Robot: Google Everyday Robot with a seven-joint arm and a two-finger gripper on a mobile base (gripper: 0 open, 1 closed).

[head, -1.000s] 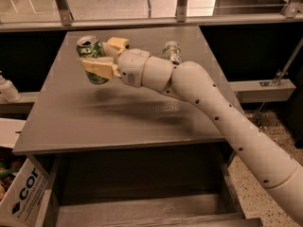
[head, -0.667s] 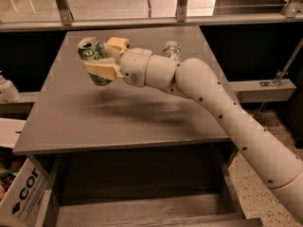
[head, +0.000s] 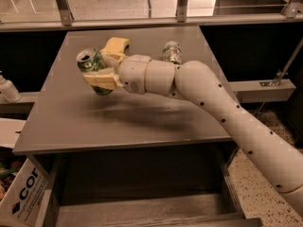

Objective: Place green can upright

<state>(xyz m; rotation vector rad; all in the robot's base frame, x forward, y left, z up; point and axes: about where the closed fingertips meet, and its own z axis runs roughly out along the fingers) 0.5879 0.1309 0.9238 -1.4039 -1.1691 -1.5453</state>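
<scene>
One pale can (head: 172, 52) stands behind the tool (head: 98, 66) gripping the green can (head: 89, 60).

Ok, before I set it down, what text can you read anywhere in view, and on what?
"cor": large dark letters on the cardboard box, lower left; the word is cut off.
green can, held by the gripper over the table's left part: markings not legible.
second can near the table's far edge: not legible.

The green can (head: 90, 60) is held tilted by the gripper (head: 99, 63) over the table (head: 71, 122); a paler can (head: 172, 51) is seen behind.
</scene>
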